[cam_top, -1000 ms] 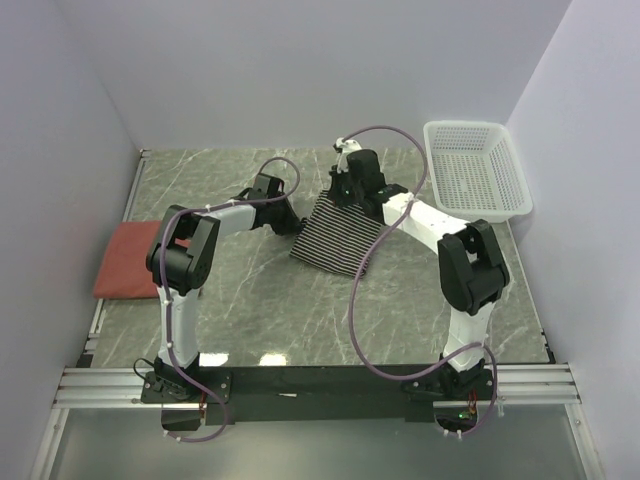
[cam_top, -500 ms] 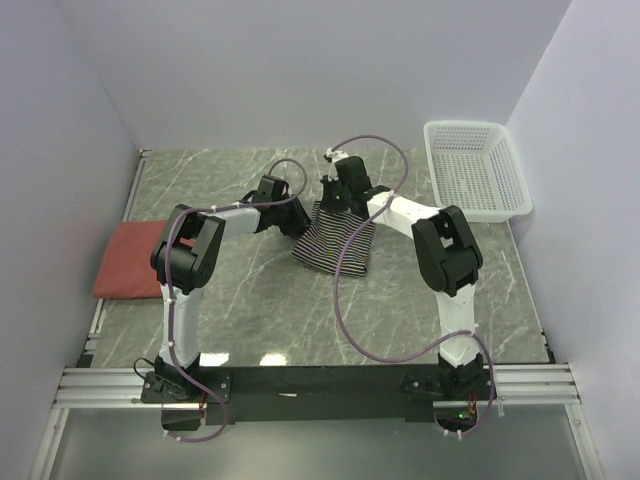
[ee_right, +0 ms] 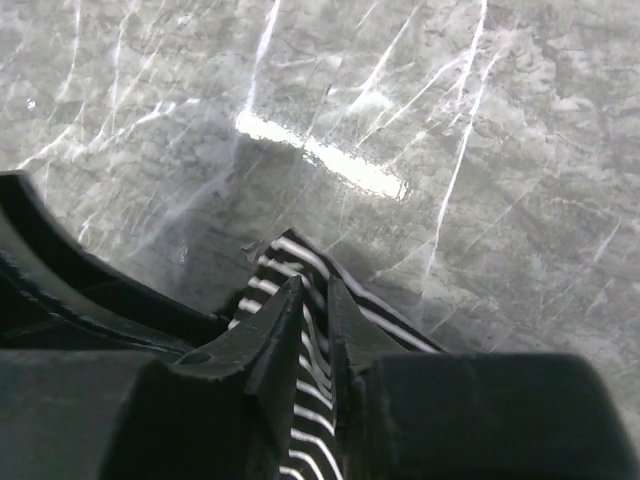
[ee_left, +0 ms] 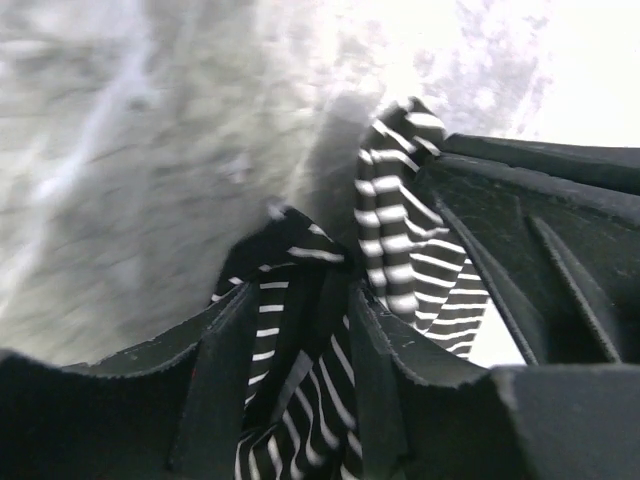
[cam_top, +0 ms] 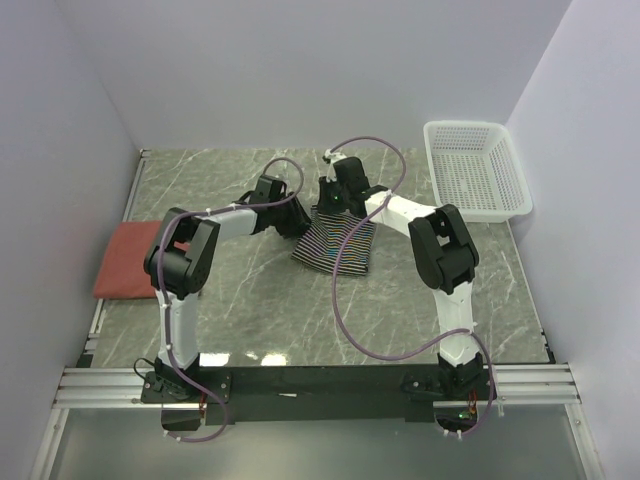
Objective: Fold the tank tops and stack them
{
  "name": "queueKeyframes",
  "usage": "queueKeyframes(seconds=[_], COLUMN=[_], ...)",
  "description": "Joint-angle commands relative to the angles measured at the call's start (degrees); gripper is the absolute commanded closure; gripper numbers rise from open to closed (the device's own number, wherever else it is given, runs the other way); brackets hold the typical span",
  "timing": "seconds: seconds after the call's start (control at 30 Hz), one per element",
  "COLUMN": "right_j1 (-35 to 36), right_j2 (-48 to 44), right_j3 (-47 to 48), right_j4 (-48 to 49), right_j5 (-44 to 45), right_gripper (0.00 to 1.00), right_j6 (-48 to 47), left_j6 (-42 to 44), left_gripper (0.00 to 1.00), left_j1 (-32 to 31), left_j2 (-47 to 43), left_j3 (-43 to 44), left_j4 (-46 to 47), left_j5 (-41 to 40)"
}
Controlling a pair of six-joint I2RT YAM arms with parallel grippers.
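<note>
The striped tank top (cam_top: 335, 243) lies bunched and partly folded near the middle of the tabletop (cam_top: 250, 310), somewhat toward the far edge. Its far end is gathered up where both grippers meet.

The left gripper (cam_top: 300, 218) reaches in from the left. In its wrist view, its jaws (ee_left: 300, 300) stand clearly apart, with a raised fold of the striped cloth (ee_left: 395, 250) in the gap between them.

The right gripper (cam_top: 328, 200) comes in from the far right side of the garment. In its wrist view, its fingers (ee_right: 315, 290) are only a narrow slit apart, and striped cloth (ee_right: 285, 262) shows in and just beyond the slit. Whether they pinch it cannot be told.

The brick-red tank top (cam_top: 125, 272) lies folded flat against the left edge of the tabletop, well apart from the striped one.

The tabletop is grey stone-patterned with pale veins. It is glossy enough to show a bright streak of glare (ee_right: 320, 160) in the right wrist view.

A white mesh basket (cam_top: 465, 125) sits at the far right corner. Purple cables (cam_top: 345, 300) loop over both arms, and one hangs across the striped cloth.

A metal rail (cam_top: 320, 385) runs along the near edge and carries the arm bases. Plain pale walls (cam_top: 300, 70) close in the left, far and right sides.
</note>
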Motion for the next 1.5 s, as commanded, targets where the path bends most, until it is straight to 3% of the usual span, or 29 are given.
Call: queueKeyframes(seconds=[0.0, 0.3, 0.4, 0.53, 0.83, 1.17, 1.47], right_j1=[-0.39, -0.65, -0.56, -0.56, 4.35, 7.17, 7.17], right_j2=[-2.31, -3.18, -4.76, -8.89, -17.34, -17.17, -16.9], right_j3=[3.03, 3.2, 4.34, 2.42, -11.99, -24.82, -27.21], right_j4=[0.2, -0.07, -4.79, -10.61, -14.13, -14.14, -10.19], right_j5=[-1.01, -3.82, -1.12, 2.41, 7.6, 12.17, 10.24], right_gripper=[0.74, 0.63, 0.62, 0.62, 0.55, 0.52, 0.53], right_j6=[0.25, 1.66, 2.97, 7.61, 14.22, 18.97, 18.71], left_j6=[2.18, 2.09, 3.14, 6.66, 13.86, 14.93, 13.7], left_gripper=[0.53, 0.47, 0.4, 0.32, 0.29, 0.29, 0.36], left_j1=[0.32, 0.85, 1.12, 1.12, 0.33, -1.17, -4.77], left_j2=[-4.26, -10.15, -13.75, -16.57, -8.93, -4.97, -2.25], left_j3=[-0.98, -3.7, -5.99, -8.01, -3.45, -4.93, -7.66], left_j4=[-3.73, -5.66, -5.84, -4.18, -8.21, -12.87, -13.4], left_j5=[-6.23, -12.56, -14.15, -10.56, 1.49, -3.42, -5.1])
